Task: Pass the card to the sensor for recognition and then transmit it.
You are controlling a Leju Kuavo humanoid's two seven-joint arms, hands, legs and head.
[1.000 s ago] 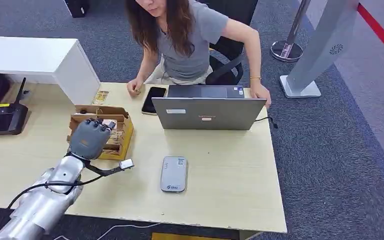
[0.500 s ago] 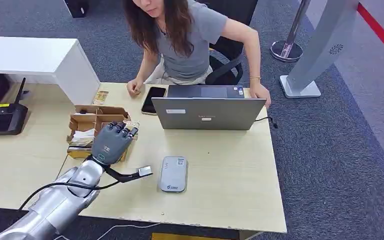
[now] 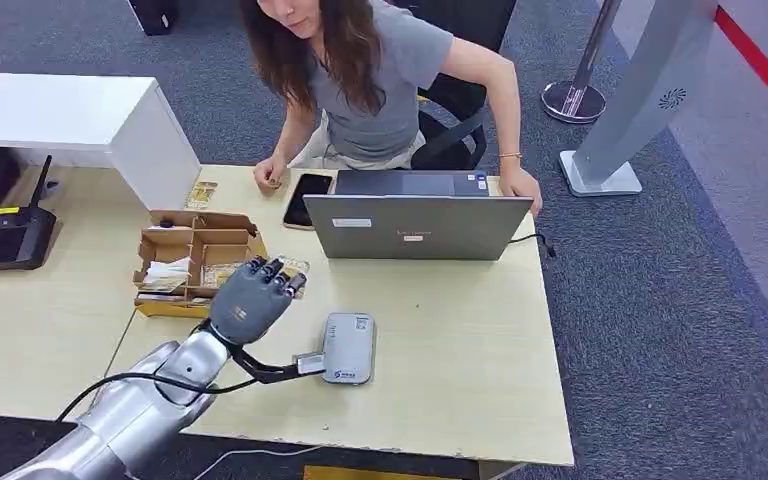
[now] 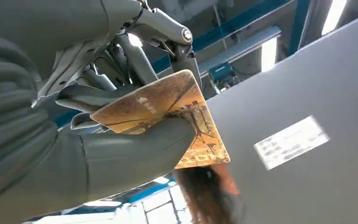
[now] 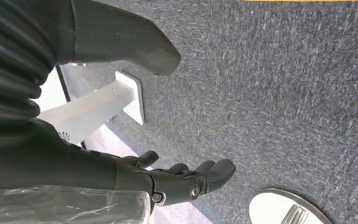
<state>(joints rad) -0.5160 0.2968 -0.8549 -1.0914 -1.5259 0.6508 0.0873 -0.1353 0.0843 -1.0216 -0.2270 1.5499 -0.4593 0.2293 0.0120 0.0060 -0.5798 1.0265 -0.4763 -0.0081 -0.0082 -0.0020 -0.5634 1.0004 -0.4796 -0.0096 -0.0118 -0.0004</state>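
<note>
The left hand (image 3: 250,301) pinches one card (image 4: 168,116) between thumb and fingers, above the table (image 3: 460,350) just beside the single grey sensor (image 3: 348,347). The right hand (image 5: 186,179) hangs over carpet, fingers apart, holding nothing. Beyond: one box (image 3: 195,255), one laptop (image 3: 415,225), one phone (image 3: 308,198), one person (image 3: 380,80).

A person (image 3: 360,70) sat behind an open grey laptop (image 3: 415,222) on the tabletop (image 3: 460,360); a black phone (image 3: 307,198) lay beside it, a black router (image 3: 5,235) far left.
</note>
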